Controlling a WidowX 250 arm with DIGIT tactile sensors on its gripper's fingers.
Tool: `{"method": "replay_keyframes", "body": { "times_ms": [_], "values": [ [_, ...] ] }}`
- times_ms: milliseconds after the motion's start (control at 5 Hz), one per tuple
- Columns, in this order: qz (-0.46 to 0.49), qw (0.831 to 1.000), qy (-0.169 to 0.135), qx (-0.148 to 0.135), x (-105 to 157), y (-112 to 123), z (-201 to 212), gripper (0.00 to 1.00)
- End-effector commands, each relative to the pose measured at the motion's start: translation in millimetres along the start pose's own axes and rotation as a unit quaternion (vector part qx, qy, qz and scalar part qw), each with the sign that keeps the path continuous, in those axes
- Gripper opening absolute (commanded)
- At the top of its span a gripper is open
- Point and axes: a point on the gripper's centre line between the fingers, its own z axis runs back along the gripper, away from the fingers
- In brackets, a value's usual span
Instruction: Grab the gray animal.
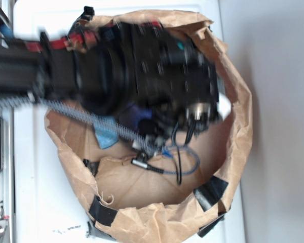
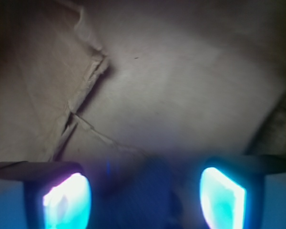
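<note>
Inside the brown paper bag [image 1: 233,126], the arm reaches down over the floor, hiding most of the contents. In the wrist view the gripper [image 2: 145,195] stands with its pads [image 2: 66,202] apart, a dark blurred mass between them. This is probably the gray animal, positioned for closing; not confirmed. A light blue sponge [image 1: 105,135] lies to the left.

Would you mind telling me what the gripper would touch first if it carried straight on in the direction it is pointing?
Probably the dark blue blurred thing between the fingertips: the wrist view shows it in front of the creased paper bag. The gray animal is not clearly visible there. Depth is unclear.
</note>
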Motion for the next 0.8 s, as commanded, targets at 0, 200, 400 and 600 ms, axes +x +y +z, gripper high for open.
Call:
{"method": "replay_keyframes", "body": {
  "times_ms": [0,200,400,600],
  "values": [
    [-0.012,0.999,-0.046,-0.007,-10,-5,32,1.00],
    [0.008,0.999,-0.049,-0.014,-14,-8,12,1.00],
    [0.024,0.998,-0.063,-0.020,-15,-8,6,1.00],
    [0.019,0.998,-0.056,0.000,-13,-14,-10,1.00]
  ]
}}
